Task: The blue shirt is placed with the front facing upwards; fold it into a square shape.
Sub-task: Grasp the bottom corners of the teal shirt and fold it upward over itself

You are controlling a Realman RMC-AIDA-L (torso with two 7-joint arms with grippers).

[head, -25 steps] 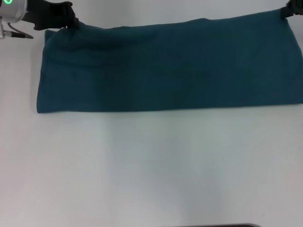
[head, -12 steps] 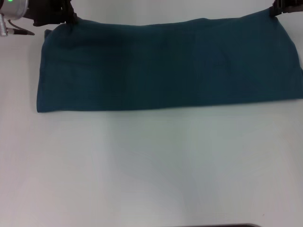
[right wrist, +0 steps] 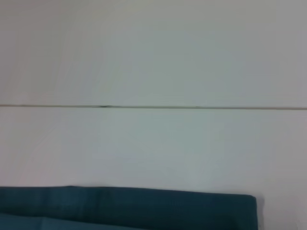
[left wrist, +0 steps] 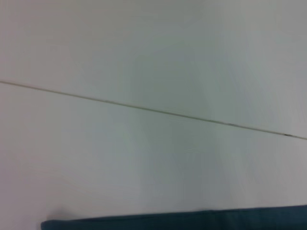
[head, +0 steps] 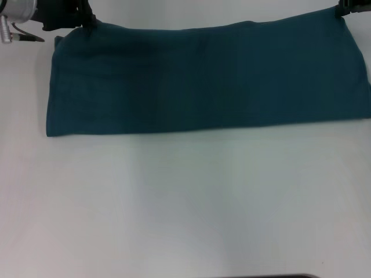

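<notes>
Since the earlier frame, your right gripper (head: 343, 8) has shifted slightly outward at the far right corner; the blue shirt (head: 203, 81) lies folded into a long band across the far table (head: 185, 202); your left gripper (head: 81, 18) sits at its far left corner; both pinch the cloth.

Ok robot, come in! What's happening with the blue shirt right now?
Left gripper and right gripper at the far corners of the blue shirt. Shirt folded into a long band. Nothing in the way.
</notes>
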